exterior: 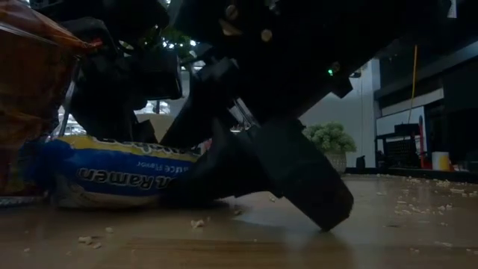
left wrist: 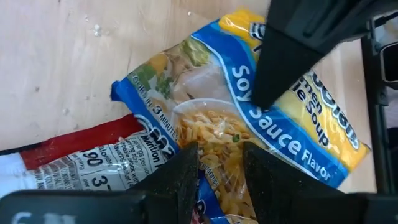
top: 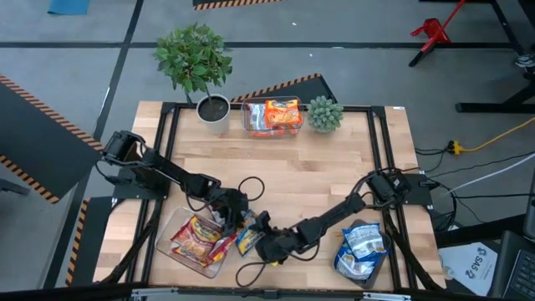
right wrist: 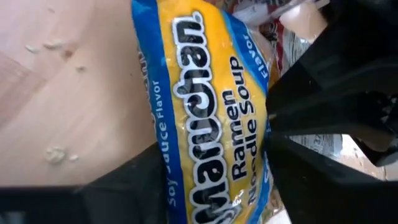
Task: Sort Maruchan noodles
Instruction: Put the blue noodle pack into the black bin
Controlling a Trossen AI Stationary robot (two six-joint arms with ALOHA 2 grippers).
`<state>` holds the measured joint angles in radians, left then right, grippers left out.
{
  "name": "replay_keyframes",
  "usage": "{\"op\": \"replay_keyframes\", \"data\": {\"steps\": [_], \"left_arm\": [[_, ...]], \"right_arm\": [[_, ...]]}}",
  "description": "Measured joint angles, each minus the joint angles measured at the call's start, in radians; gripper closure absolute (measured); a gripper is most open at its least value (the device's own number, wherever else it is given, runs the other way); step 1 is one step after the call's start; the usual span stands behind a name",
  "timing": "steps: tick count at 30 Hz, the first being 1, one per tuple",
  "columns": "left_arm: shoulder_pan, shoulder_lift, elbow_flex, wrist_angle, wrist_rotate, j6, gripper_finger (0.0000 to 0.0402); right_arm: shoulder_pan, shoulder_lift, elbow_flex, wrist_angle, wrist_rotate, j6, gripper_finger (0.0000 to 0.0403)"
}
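From above, both arms meet low on the table, around six o'clock: the left gripper [top: 236,219] and right gripper [top: 261,240] converge on a blue-and-yellow soy sauce packet [top: 247,238], just beside the clear tub [top: 174,226] of red packets [top: 197,237] at seven o'clock. Blue-and-white packets [top: 361,248] lie at five o'clock, orange packets [top: 277,114] in a tub at twelve. At table height, the soy sauce packet lies flat on the wood beneath dark fingers [exterior: 306,187]. The left wrist view shows its fingers [left wrist: 185,169] slightly apart over the packet. The right wrist view shows its fingers apart, straddling the packet's width, not yet clamped
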<state>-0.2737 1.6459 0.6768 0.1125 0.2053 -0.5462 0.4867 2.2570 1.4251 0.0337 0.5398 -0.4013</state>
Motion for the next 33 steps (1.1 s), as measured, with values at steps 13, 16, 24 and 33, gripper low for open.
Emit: {"op": "replay_keyframes", "data": {"steps": [13, 16, 24, 33], "left_arm": [[0.024, -0.117, 0.076, -0.093, 0.051, -0.049, 0.0280], [0.043, -0.161, 0.107, -0.145, 0.043, -0.048, 0.0280], [0.080, -0.328, 0.142, -0.211, -0.009, -0.045, 0.0280], [0.077, -0.482, 0.141, -0.245, -0.115, -0.017, 0.0280]], "right_arm": [[-0.003, 0.007, 0.119, -0.209, -0.066, 0.116, 0.0366], [0.002, 0.007, 0.185, -0.330, -0.094, 0.124, 0.0382], [0.060, -0.046, 0.380, -0.780, -0.069, 0.185, 0.0383], [0.277, -0.250, 0.401, -1.279, -0.001, 0.666, 0.0381]]}}
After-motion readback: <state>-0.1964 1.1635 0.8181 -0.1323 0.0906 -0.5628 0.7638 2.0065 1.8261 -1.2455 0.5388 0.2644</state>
